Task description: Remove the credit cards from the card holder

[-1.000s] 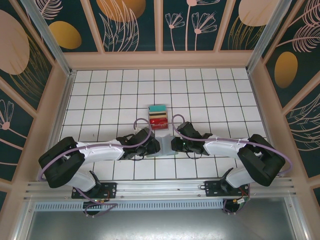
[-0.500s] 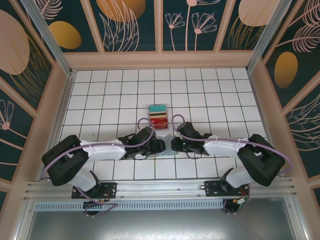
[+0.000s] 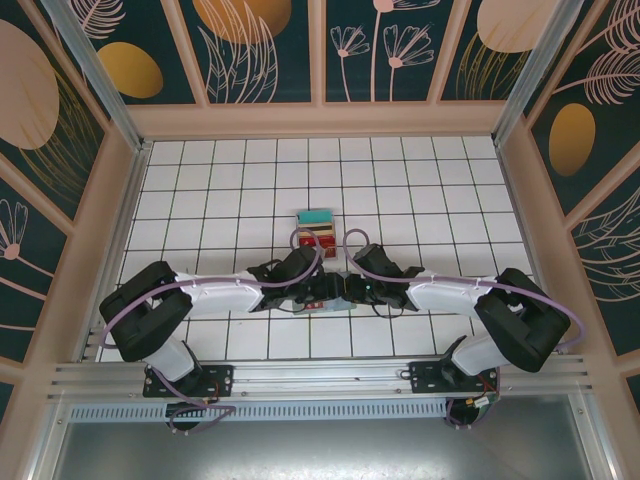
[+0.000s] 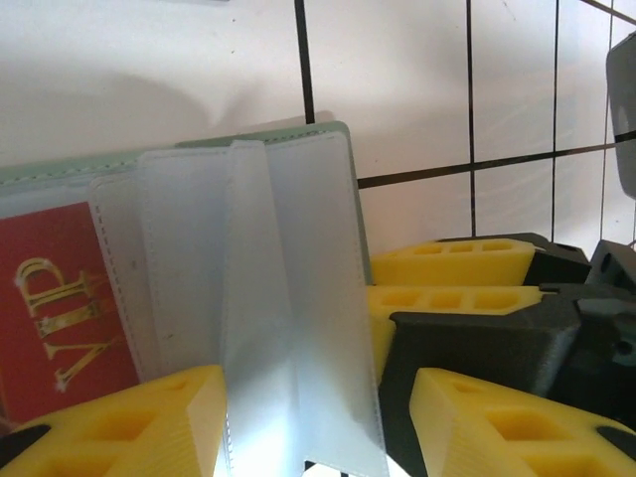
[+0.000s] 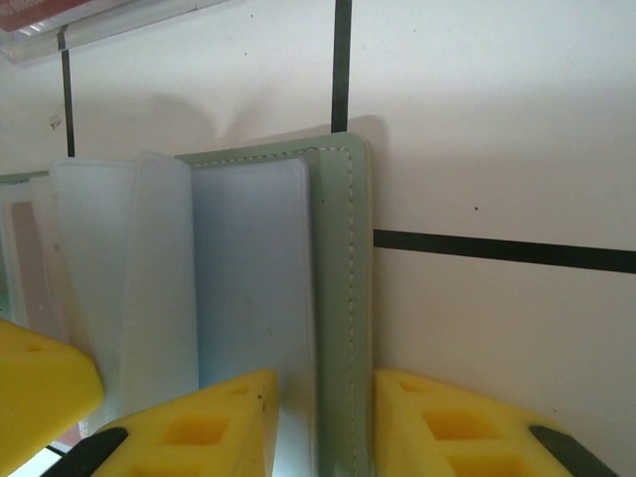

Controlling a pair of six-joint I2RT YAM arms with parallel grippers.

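Note:
The card holder (image 4: 298, 134) lies open on the white tiles, grey-green outside with translucent sleeves (image 4: 288, 298) fanned up. A red credit card (image 4: 60, 298) with gold letters sits inside a sleeve at the left. My left gripper (image 4: 318, 383) is open, its yellow fingers on either side of the raised sleeves. My right gripper (image 5: 326, 383) is part open over the card holder's grey-green cover (image 5: 338, 248) at its right edge. From above, the left gripper (image 3: 322, 290) and right gripper (image 3: 346, 288) meet over the card holder (image 3: 332, 304), hiding most of it.
A clear tray (image 3: 317, 232) with a teal, tan and red stack stands one tile beyond the grippers; its edge (image 5: 60, 25) shows at the top left of the right wrist view. The right gripper's yellow fingers (image 4: 452, 263) sit close beside my left fingers. Walls ring the tiled floor.
My left arm has reached to the right, bringing its gripper over the card holder and up against the right gripper. The right arm has stayed in place.

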